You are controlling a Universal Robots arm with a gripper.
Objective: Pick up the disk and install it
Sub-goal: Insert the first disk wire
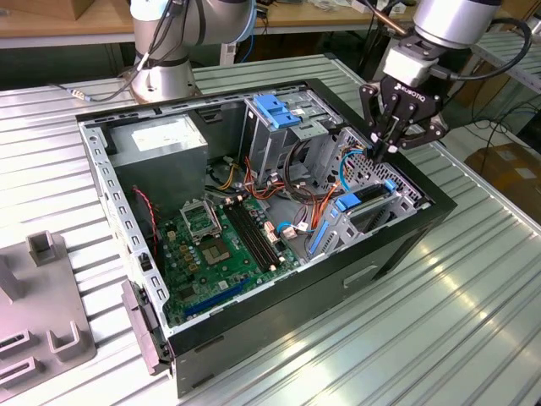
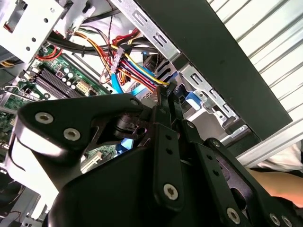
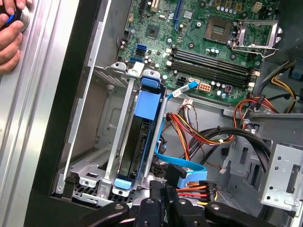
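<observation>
The disk (image 3: 135, 146) sits on edge in the drive bay at the case's front corner, its dark body edged by a blue carrier frame (image 3: 148, 101). In the exterior view the disk (image 1: 365, 205) lies in the bay at the case's right end. My gripper (image 1: 385, 152) hangs just above that bay with its fingers nearly closed and something small held between them. In both wrist views the gripper (image 3: 163, 191) (image 2: 168, 94) is apart from the disk, near the bay's end and the bundle of coloured cables (image 3: 199, 187).
The open computer case (image 1: 406, 254) lies on a ribbed metal table. Inside are a motherboard (image 1: 220, 245), a grey power supply (image 1: 161, 139) and a drive cage with a blue bracket (image 1: 279, 110). Grey fixtures (image 1: 42, 313) stand at the exterior view's left. A person's hand (image 3: 9, 33) rests beside the case.
</observation>
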